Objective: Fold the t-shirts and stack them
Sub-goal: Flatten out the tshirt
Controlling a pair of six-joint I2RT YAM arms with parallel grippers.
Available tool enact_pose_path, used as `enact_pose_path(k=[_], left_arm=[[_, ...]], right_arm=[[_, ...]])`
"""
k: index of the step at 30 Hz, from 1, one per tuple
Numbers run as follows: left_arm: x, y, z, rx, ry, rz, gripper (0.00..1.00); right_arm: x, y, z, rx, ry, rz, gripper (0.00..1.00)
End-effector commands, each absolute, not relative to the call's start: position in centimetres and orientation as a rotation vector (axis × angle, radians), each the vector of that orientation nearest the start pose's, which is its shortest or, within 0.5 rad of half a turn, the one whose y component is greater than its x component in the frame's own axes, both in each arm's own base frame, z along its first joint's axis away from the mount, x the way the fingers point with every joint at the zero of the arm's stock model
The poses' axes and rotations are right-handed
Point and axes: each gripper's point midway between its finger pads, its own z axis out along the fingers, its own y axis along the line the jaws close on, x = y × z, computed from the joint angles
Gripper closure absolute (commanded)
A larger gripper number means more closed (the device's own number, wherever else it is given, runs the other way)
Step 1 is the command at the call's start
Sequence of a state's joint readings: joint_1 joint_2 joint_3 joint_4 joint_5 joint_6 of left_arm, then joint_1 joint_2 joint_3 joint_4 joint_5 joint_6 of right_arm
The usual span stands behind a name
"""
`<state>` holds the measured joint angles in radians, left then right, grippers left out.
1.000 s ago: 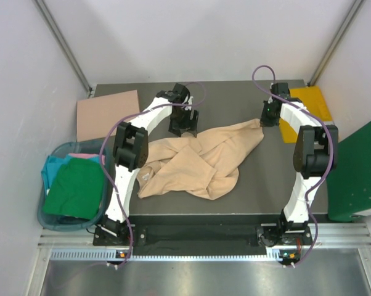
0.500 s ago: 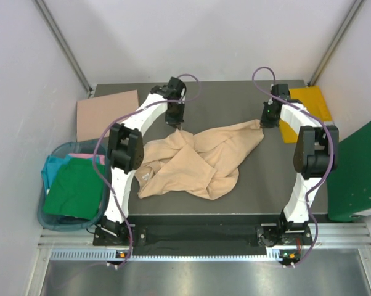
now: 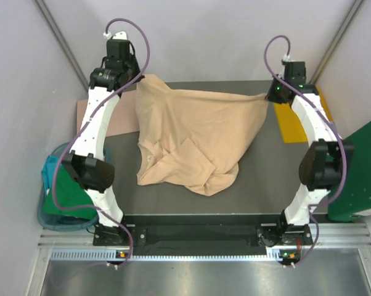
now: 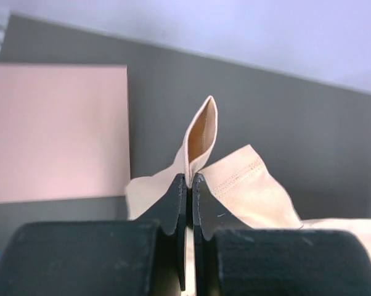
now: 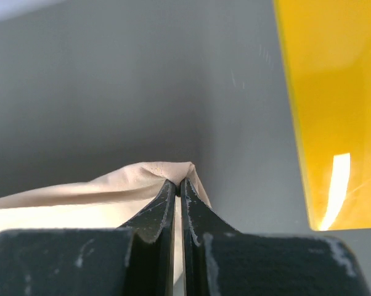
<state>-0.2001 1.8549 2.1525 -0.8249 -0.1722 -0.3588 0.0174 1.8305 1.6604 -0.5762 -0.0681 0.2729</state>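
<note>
Surveying the top view first: one beige t-shirt hangs by two corners over the far half of the grey surface. Its upper edge is stretched between the arms. Its lower part lies bunched on the surface, with a flap turned over near the middle.
- Left gripper: raised at the far left, at the cloth's left corner.
- Right gripper: raised at the far right, at the right corner.
- Bin: left of the surface, holding a green t-shirt and some teal cloth.
- Pink board and yellow board: flat at either side.

Left wrist view: the jaws are pressed together on a narrow fold of the beige t-shirt, which stands up past the tips of the left gripper. The bite looks shallow. The pink board lies below, to the left.

Right wrist view: the jaws of the right gripper pinch a small peak of the beige t-shirt right at the tips. The yellow board is off to the right, well apart from the cloth.

The step in hand appears to be spreading the shirt flat before folding. To do it well:
- Hold both corners level with each other.
- Draw them apart only until the top edge is taut. Both pinches are thin, and a hard pull could slip them.
- Carry the cloth so the bunched hem drags open.
- Lower both sides together onto the surface.
</note>
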Motion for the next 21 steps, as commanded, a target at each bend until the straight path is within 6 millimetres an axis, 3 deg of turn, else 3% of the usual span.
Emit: enact_pose_path(k=[1,2,4,5,7,8,10,11,13,14,16,17,21], left_arm=[[47.7,-7.8,43.9,-0.29,1.799,-0.199,1.0],[47.1,-7.4,45.2,-0.302,1.765,-0.193,1.0],[44.7,-6.5,48.4,-0.31,1.693,-0.191,1.0],[43.8,-6.1,49.4,-0.312,1.67,-0.186,1.0],[40.8,-5.0,51.9,-0.314,1.612,-0.171,1.0],[38.5,-4.5,53.6,-0.312,1.571,-0.178,1.0],[36.2,-4.0,54.7,-0.295,1.543,-0.179,1.0],[33.4,-3.5,56.4,-0.288,1.492,-0.194,1.0],[31.0,-3.1,57.1,-0.271,1.47,-0.198,1.0],[28.5,-2.6,58.3,-0.267,1.429,-0.208,1.0],[25.8,-2.2,58.9,-0.246,1.415,-0.216,1.0],[23.8,-1.9,59.7,-0.24,1.386,-0.225,1.0],[18.6,-1.7,60.8,-0.209,1.344,-0.28,1.0]], right_arm=[[47.6,2.8,34.7,0.179,1.958,0.233,1.0],[46.1,2.9,37.9,0.152,1.886,0.228,1.0],[44.0,3.2,41.2,0.106,1.82,0.208,1.0],[41.9,3.4,43.8,0.094,1.759,0.213,1.0],[39.4,4.2,45.8,0.055,1.698,0.223,1.0],[36.7,4.3,48.2,0.044,1.623,0.229,1.0],[34.1,4.8,49.2,0.007,1.591,0.229,1.0],[31.5,4.7,51.0,-0.002,1.535,0.234,1.0],[28.6,5.2,52.2,-0.036,1.489,0.263,1.0],[25.7,5.1,53.5,-0.045,1.432,0.27,1.0],[23.0,5.1,54.5,-0.062,1.386,0.287,1.0],[20.5,4.9,55.1,-0.067,1.351,0.292,1.0],[15.3,4.2,56.0,-0.074,1.288,0.287,1.0]])
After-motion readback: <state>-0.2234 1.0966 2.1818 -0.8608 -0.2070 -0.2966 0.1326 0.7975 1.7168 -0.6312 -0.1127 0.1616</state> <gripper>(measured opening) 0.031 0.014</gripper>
